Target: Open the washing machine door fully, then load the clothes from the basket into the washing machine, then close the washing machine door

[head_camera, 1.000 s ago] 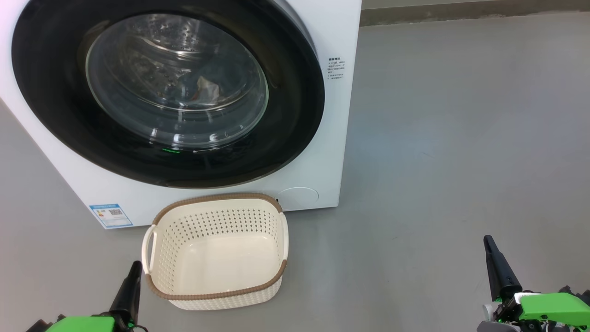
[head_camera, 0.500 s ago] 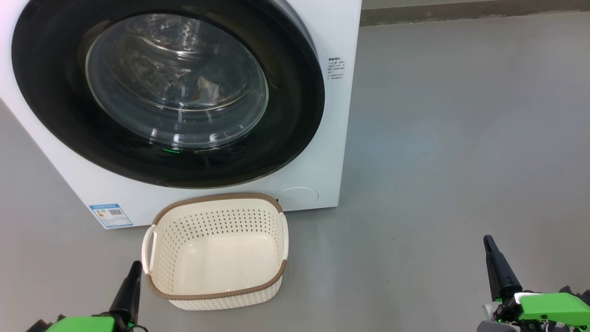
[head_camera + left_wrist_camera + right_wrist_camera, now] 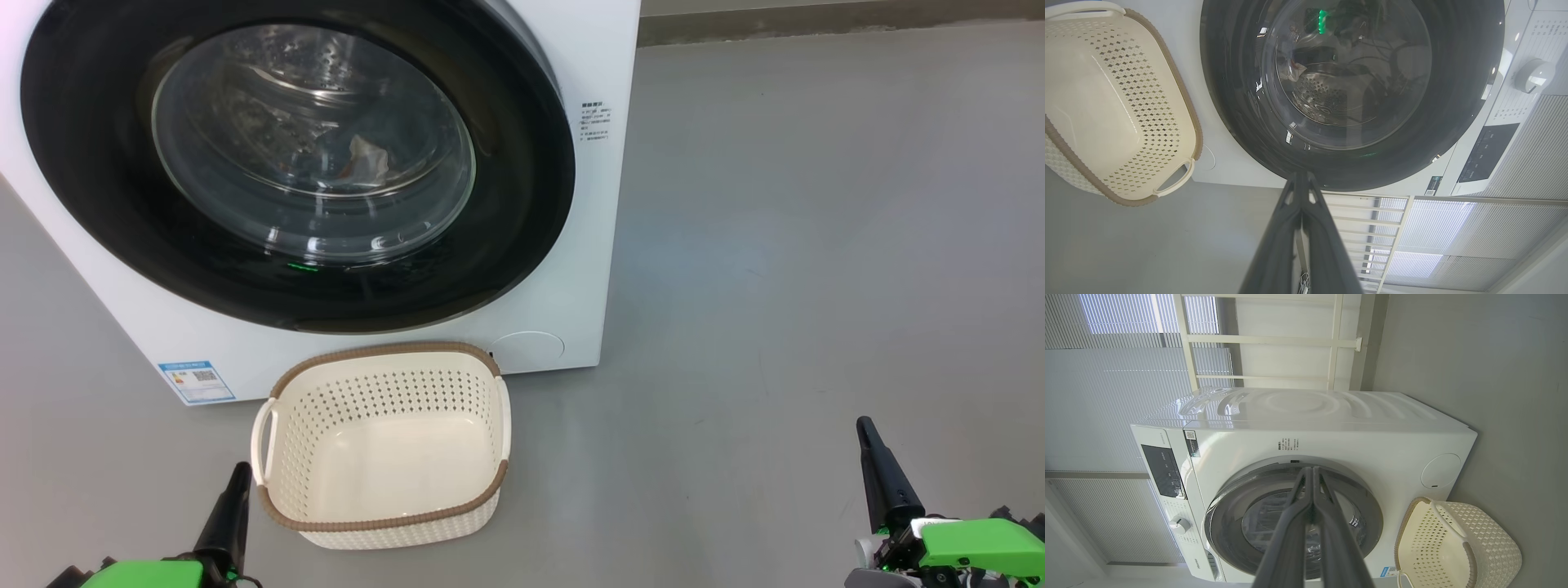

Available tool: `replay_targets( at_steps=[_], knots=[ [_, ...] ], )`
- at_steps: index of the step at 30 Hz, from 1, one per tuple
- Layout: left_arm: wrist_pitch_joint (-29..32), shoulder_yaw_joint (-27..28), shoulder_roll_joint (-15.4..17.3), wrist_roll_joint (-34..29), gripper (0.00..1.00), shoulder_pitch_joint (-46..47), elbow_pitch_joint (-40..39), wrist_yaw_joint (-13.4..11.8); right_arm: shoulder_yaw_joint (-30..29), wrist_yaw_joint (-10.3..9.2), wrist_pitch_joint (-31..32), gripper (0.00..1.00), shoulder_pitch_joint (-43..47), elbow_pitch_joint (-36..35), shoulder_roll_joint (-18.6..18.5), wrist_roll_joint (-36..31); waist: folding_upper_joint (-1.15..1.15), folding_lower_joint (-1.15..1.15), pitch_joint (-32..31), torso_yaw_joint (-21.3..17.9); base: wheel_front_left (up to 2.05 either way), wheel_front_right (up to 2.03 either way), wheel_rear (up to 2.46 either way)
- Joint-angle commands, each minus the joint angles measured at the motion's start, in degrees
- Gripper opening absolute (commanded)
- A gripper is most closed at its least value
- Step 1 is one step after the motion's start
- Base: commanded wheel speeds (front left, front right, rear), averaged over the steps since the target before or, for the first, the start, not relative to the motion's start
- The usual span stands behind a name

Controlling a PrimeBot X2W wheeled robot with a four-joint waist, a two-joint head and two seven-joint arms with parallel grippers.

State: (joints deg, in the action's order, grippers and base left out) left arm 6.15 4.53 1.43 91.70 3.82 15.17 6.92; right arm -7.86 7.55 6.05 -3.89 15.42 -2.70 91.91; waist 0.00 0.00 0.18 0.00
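Observation:
The white washing machine (image 3: 588,245) stands at the upper left, and its glossy black door (image 3: 98,188) lies flat against the front. Behind the glass window a bit of pale cloth with orange marks, the clothes (image 3: 363,159), rests in the steel drum. In front of the machine, on the floor, stands the cream basket (image 3: 384,520), its bare bottom showing. My left gripper (image 3: 241,474) is shut just left of the basket. Far to the right, my right gripper (image 3: 867,433) is shut with nothing in it. The left wrist view has the shut fingers (image 3: 1301,176) pointing at the door (image 3: 1453,102).
Grey floor (image 3: 816,245) spreads to the right of the machine up to a wall base at the back. A blue label sticker (image 3: 196,381) and a round white cap (image 3: 528,347) sit low on the machine's front. White railings and blinds (image 3: 1126,375) stand behind the machine.

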Motion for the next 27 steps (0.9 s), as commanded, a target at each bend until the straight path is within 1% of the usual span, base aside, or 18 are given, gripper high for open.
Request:
replay_targets(
  at_steps=[1, 27],
  knots=[
    [0.3, 2.0, 1.4, 0.5, 0.0, 2.4, -1.1, 0.6, 1.3, -0.06, 0.5, 0.0, -2.3, -1.4, -0.2, 0.2, 0.0, 0.0, 0.0, 0.0, 0.0, 0.0, 0.0],
    [0.3, 2.0, 1.4, 0.5, 0.0, 2.4, -1.1, 0.6, 1.3, -0.06, 0.5, 0.0, -2.3, -1.4, -0.2, 0.2, 0.0, 0.0, 0.0, 0.0, 0.0, 0.0, 0.0]
  ],
)
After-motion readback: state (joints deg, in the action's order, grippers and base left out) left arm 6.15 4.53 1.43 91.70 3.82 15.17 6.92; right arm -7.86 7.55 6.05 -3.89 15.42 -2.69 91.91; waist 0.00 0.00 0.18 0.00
